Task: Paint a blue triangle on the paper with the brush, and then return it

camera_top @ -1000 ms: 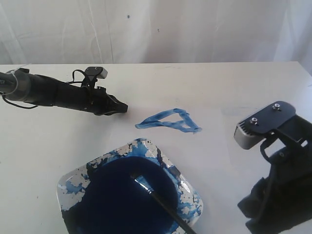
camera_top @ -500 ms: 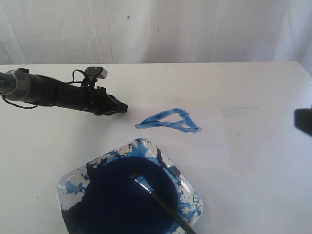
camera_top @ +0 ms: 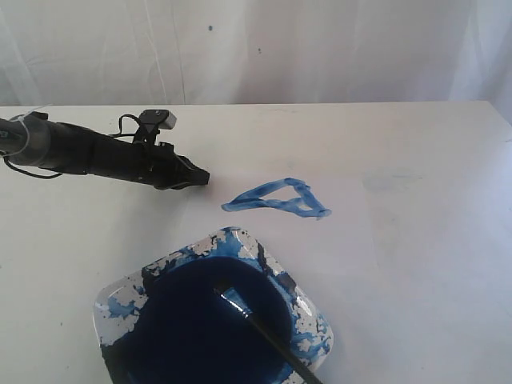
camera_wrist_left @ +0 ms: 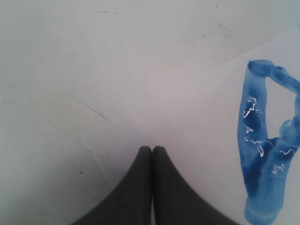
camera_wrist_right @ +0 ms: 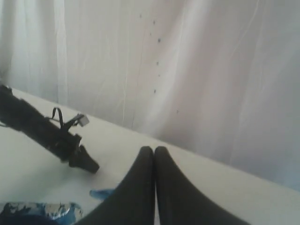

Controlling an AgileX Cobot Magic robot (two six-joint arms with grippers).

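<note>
The blue triangle [camera_top: 278,198] is painted on the paper [camera_top: 376,216] at mid-table, and its strokes [camera_wrist_left: 265,159] fill the edge of the left wrist view. The black-handled brush [camera_top: 264,328] lies in the dish [camera_top: 308,308], bristles in the dark blue paint pool, handle running off the near edge. My left gripper [camera_top: 204,174] rests low on the table left of the triangle, shut and empty [camera_wrist_left: 152,149]. My right gripper [camera_wrist_right: 154,150] is out of the exterior view; its wrist view shows it shut, empty, raised and facing the left arm [camera_wrist_right: 47,133].
The paint-smeared square dish sits at the near centre of the white table [camera_top: 416,144]. A white curtain [camera_top: 320,48] hangs behind the table's far edge. A corner of the dish [camera_wrist_right: 37,208] shows in the right wrist view.
The right arm has pulled back out of the exterior view, off the right side. The left arm, brush, dish and triangle have not moved.
</note>
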